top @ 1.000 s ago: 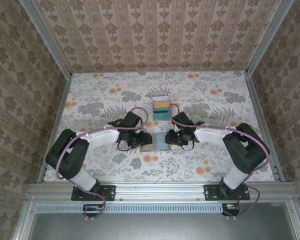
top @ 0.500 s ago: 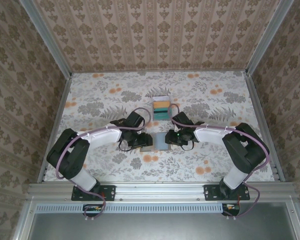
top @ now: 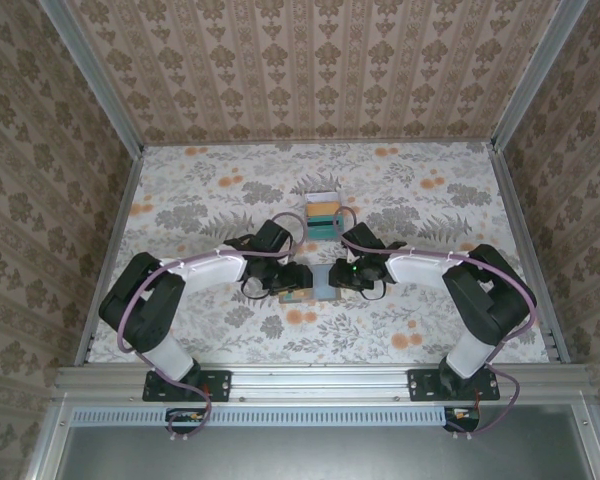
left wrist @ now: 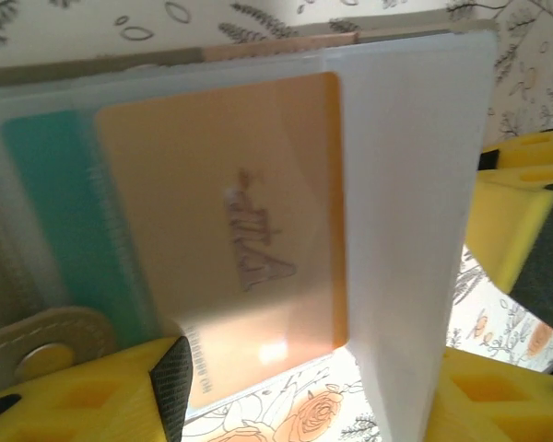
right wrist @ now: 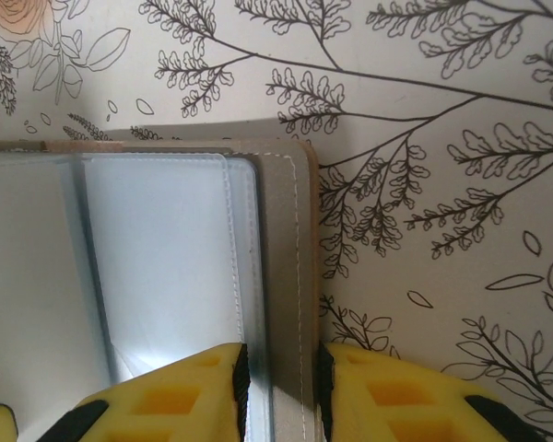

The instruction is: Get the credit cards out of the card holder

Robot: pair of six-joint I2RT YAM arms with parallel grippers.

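- The right pincer (right wrist: 278, 391) clamped the card holder (right wrist: 166, 258) by its edge, pinning it open on the tabletop (right wrist: 424, 138) between both arms.
- The left pincer (left wrist: 295, 401) stood parted astride the sleeved orange credit card (left wrist: 221, 230), likely lining up a pull; the teal credit card (left wrist: 55, 212) sat behind.

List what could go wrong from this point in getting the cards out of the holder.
1. The right gripper pinches the card holder only at its edge, so a pull on a card could slip the holder out of the jaws.
2. The left gripper has its jaws astride both the orange card and a raised clear sleeve page. Closing might catch the page instead of the card.
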